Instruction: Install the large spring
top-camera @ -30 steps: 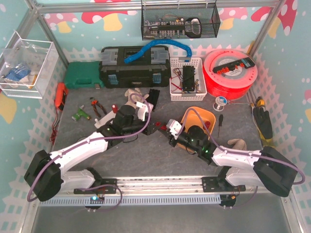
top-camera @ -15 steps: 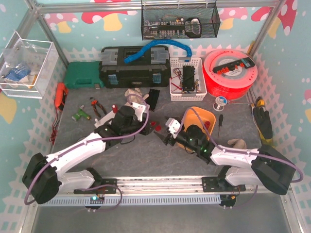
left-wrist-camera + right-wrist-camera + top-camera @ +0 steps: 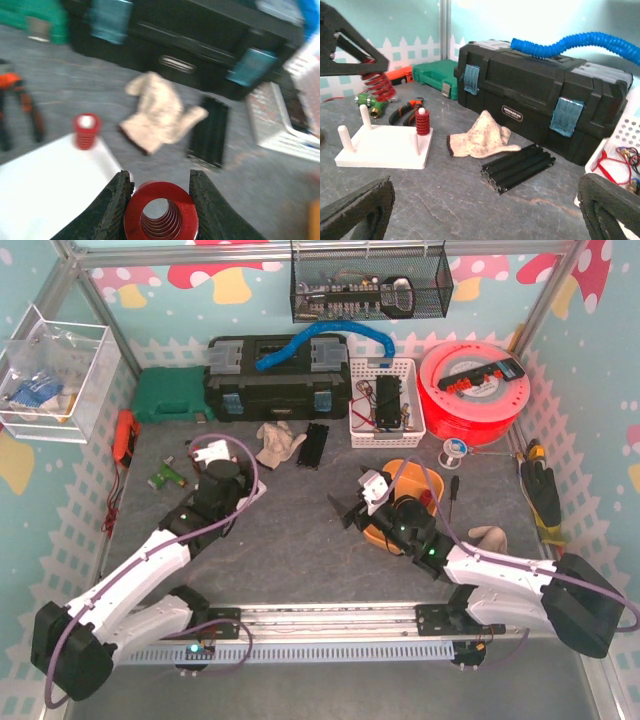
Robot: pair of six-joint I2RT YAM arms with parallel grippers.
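**Desk:** What is the left gripper [image 3: 161,186] carrying?

**Photographer:** The large spring [image 3: 161,218], a red coil. It is pinched at its sides between the two black fingers [image 3: 117,205], with its open end facing the wrist camera.

**Desk:** Where is it relative to the stand?

**Photographer:** From the right wrist view, the coil hangs in that gripper over the far left end of the white plate [image 3: 385,148]. It is close to the bare pegs [image 3: 365,116] but seated on none of them. Whether it lines up directly above one cannot be told.

**Desk:** Is anything on the plate itself?

**Photographer:** A small spring [image 3: 422,121], also red, stands on the corner peg nearest the work glove.

**Desk:** And the right gripper [image 3: 485,192]?

**Photographer:** Its fingers are spread wide and hold nothing. It sits well above the grey table [image 3: 445,200], looking toward the plate.

**Desk:** What is in the background?

**Photographer:** The work glove lies crumpled just right of the plate, with a black rail [image 3: 517,167] beside it. Behind both is a black toolbox [image 3: 530,95] with a blue hose [image 3: 580,42] across its lid. A pair of pliers [image 3: 405,110] lies behind the plate.
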